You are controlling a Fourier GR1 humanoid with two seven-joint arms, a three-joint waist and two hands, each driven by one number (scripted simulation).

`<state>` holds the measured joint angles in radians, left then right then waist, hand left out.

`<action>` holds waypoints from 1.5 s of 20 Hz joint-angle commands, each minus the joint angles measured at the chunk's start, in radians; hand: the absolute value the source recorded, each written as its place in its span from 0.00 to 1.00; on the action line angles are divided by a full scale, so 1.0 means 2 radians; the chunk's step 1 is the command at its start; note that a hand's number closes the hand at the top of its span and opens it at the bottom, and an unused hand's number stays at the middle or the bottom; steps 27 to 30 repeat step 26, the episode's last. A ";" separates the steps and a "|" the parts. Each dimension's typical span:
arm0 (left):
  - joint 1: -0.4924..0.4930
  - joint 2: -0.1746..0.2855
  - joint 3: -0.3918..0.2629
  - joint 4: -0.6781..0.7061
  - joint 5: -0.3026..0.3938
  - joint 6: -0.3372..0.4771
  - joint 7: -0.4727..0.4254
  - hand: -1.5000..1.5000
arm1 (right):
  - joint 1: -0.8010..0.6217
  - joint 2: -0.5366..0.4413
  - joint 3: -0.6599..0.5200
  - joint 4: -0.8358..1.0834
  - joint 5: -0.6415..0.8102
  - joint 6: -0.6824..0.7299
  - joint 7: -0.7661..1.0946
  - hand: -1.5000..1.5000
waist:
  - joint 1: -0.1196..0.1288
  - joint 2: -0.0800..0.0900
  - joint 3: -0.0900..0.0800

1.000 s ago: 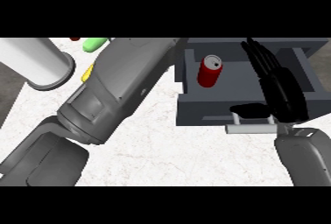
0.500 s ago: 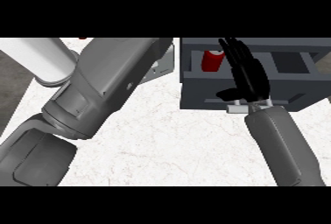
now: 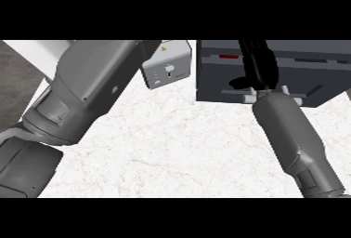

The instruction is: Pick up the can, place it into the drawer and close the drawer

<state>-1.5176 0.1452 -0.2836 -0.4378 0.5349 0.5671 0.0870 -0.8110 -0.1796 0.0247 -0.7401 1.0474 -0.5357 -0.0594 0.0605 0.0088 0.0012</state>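
Pushing with straight fingers, right hand (image 3: 257, 65) has nearly shut drawer (image 3: 219, 79) over can (image 3: 228, 56).

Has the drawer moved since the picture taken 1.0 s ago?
Yes. The drawer slid inward, away from the robot: the can, then in full view, now shows only as a red sliver below the cabinet edge.

You have: drawer (image 3: 308, 69) at the far right of the counter (image 3: 178, 153); can (image 3: 228, 56) inside it; small box (image 3: 168, 69) just left of the drawer.
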 commanded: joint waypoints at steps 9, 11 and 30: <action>0.064 0.038 -0.015 -0.093 -0.009 -0.021 0.044 0.00 | -0.144 -0.013 -0.050 0.157 0.010 -0.069 -0.005 0.00 | 0.024 0.003 0.000; 0.062 0.046 -0.017 -0.104 -0.013 -0.010 0.063 0.00 | -0.150 0.000 -0.042 0.179 0.026 -0.087 0.006 0.00 | 0.023 0.004 0.000; 0.159 0.100 -0.025 -0.221 -0.016 -0.032 0.073 0.00 | -0.212 -0.008 -0.118 0.193 -0.059 -0.038 -0.090 0.00 | 0.032 0.000 0.000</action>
